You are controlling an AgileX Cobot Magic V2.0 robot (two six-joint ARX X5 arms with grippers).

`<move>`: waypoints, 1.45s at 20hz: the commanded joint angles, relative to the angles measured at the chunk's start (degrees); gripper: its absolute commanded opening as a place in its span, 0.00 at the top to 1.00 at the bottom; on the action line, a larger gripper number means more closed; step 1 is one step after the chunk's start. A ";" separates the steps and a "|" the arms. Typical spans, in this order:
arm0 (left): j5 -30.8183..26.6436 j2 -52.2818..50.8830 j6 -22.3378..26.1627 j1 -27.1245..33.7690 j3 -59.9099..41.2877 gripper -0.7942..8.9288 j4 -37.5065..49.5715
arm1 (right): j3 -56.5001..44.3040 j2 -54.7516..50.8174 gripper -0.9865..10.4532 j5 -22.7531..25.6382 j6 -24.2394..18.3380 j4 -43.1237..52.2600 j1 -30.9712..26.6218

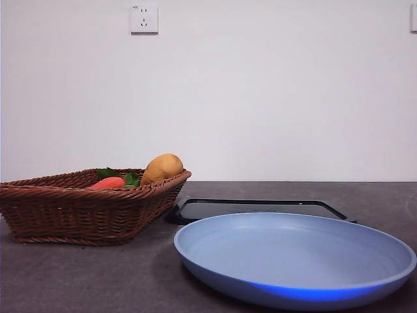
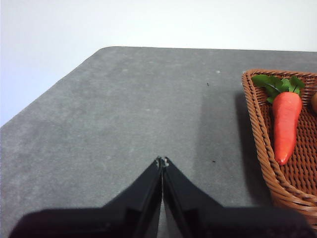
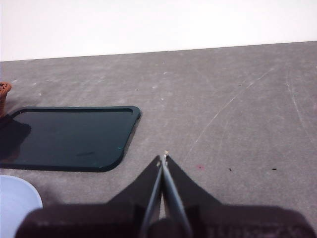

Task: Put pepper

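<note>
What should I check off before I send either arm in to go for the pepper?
1. Pepper located: ok. The front and left wrist views show it; the basket shows only the pepper and the potato.
2. Blue plate free to receive: ok, nothing lies in it.
3. Dark tray behind the plate: ok, nothing on it.
4. Left gripper: ok, shut, holding nothing, over bare table beside the basket.
5. Right gripper: ok, shut, holding nothing, near the tray's corner.
6. Arms out of the front view: ok, neither shows there.
</note>
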 commanded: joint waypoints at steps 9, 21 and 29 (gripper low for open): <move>6.56 -0.04 -0.90 0.24 -0.61 0.91 0.81 | -0.28 -0.04 0.90 -0.35 8.20 0.35 -0.02; 16.66 -0.04 -15.82 0.24 -0.61 0.91 2.67 | 0.17 -0.04 0.91 -0.61 23.19 0.72 0.00; 21.11 -0.02 -21.68 0.24 3.78 0.91 4.46 | 7.43 1.66 0.91 -2.05 25.18 1.11 0.04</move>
